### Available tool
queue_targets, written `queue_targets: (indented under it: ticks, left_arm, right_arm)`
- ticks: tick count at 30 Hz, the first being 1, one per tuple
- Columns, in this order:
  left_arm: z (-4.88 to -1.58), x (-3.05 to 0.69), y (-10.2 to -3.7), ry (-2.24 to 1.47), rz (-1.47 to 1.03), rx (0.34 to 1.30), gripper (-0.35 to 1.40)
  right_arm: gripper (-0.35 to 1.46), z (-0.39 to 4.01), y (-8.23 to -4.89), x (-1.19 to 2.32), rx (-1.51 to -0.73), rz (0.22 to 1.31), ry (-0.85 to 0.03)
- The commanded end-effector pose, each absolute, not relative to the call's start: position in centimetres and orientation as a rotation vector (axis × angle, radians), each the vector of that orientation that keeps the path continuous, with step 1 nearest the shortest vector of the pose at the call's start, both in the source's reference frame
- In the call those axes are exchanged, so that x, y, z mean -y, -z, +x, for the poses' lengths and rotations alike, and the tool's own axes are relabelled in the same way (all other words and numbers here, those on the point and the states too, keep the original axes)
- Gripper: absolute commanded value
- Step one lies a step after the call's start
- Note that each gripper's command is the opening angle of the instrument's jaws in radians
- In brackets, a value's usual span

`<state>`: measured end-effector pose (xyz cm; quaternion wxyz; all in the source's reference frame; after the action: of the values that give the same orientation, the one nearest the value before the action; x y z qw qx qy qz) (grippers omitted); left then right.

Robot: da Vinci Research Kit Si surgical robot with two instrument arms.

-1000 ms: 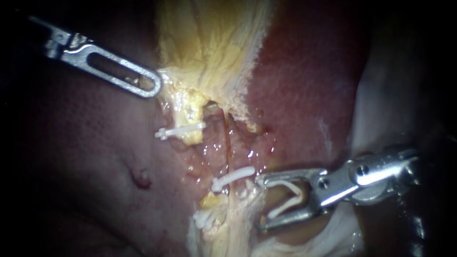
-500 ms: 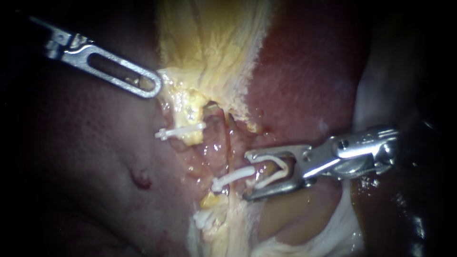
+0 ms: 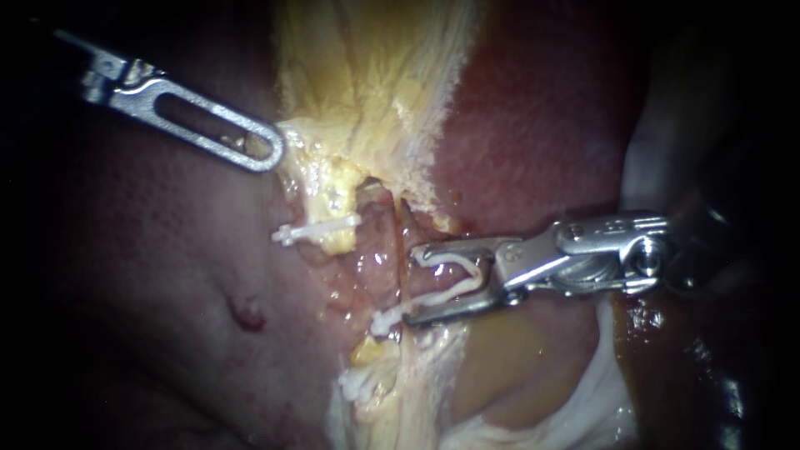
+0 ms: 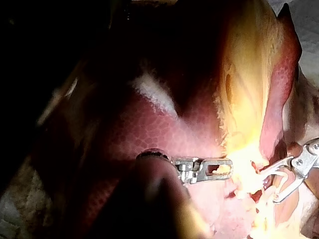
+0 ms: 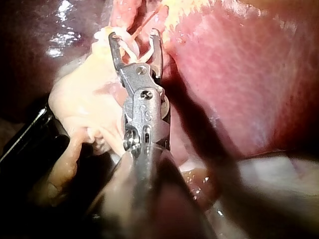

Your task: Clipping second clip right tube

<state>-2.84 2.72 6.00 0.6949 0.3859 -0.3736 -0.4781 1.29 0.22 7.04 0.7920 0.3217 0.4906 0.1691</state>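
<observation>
In the endoscope view my right instrument (image 3: 411, 285) comes in from the right, its two jaws standing apart with an open white clip (image 3: 454, 279) seated between them and touching both. Its tips reach the thin reddish right tube (image 3: 397, 242); whether the tube lies inside the clip I cannot tell. The lower jaw rests along a closed white clip (image 3: 385, 320) on that tube. My left instrument (image 3: 265, 150), a slotted jaw pair, is shut on the edge of the yellow gallbladder (image 3: 367, 83). The right wrist view shows the loaded jaws (image 5: 133, 40) against the tissue.
Another white clip (image 3: 317, 227) crosses the left tube, and a third (image 3: 357, 383) sits lower on the yellow strand. Dark red liver (image 3: 533, 142) lies to the right and left. In the left wrist view my left instrument (image 4: 219, 168) holds yellow tissue, with the right instrument (image 4: 267, 185) just beyond it.
My right instrument has moved up and to the left with its clip, from beside the lower strand to the right tube. The left instrument has stayed still.
</observation>
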Motion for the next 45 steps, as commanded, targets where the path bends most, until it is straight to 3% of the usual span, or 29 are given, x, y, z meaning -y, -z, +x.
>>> queue_targets:
  ticks: [1,15,31,45]
  left_arm:
    - [-2.84,-2.72,-6.0,1.068,0.861,0.834,-0.35]
    - [-2.85,-2.71,-6.01,1.068,0.859,0.834,-0.35]
    - [-2.85,-2.71,-6.01,1.069,0.859,0.834,-0.35]
    - [-2.87,-2.72,-6.02,1.07,0.859,0.834,-0.35]
  right_arm:
    - [0.5,1.3,-7.06,-0.21,-1.052,0.695,-0.369]
    - [0.5,1.46,-7.16,-0.16,-1.045,0.752,-0.392]
    - [0.5,1.63,-7.01,-0.09,-1.176,0.95,-0.42]
    - [0.5,1.73,-7.02,-0.11,-1.221,0.972,-0.433]
